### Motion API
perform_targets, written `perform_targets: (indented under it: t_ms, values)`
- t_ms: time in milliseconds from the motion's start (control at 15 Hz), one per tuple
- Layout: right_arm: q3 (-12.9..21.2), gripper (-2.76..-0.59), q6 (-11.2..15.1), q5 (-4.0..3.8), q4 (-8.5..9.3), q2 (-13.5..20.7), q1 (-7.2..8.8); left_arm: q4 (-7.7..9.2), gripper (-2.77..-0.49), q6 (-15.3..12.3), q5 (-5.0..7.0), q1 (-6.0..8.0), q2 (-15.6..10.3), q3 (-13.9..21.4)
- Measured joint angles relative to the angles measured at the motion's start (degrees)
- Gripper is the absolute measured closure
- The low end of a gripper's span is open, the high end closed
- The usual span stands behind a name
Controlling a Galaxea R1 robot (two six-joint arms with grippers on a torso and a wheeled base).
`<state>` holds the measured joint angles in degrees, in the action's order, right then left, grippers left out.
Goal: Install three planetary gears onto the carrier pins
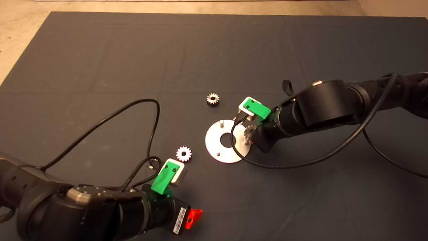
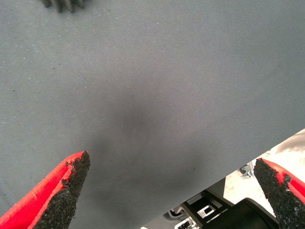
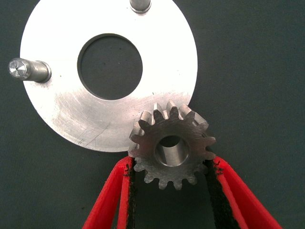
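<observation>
Steel teeth sit pinched between the two red fingers (image 3: 125, 188) of the right gripper (image 3: 172, 183), which holds one planetary gear (image 3: 171, 148) flat at the rim of the silver carrier disc (image 3: 71, 114). In the right wrist view the gear's bore shows metal inside it, so it may be over or partly on the third pin, but whether it is fully seated cannot be told. Two other carrier pins (image 3: 28, 70) stand bare on the far part of the disc from this gripper, nothing on either. In the head view a second gear (image 1: 213, 99) lies loose on the dark mat (image 1: 133, 60) beyond the disc, near the right gripper (image 1: 251, 134) but apart from it, and a third gear (image 1: 184, 154) lies on the worktop just ahead of the left gripper (image 1: 192, 217). That left gripper hangs over bare mat with its fingers (image 2: 66, 191) spread wide and nothing between them. By my reckoning the job is in its first third: at best one gear is going on, with two gears to pick up and two pins to fill
</observation>
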<state>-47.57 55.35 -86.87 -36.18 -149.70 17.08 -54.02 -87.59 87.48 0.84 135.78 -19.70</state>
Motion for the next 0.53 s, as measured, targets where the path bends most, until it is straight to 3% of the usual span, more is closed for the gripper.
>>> perform_targets:
  t_ms: [533]
  values:
    - [-1.2, -0.87, 0.0, 0.16, -0.04, -1.1, -0.12, 0.00, -2.48, 0.0, -0.02, 0.01, -0.3, 0.0]
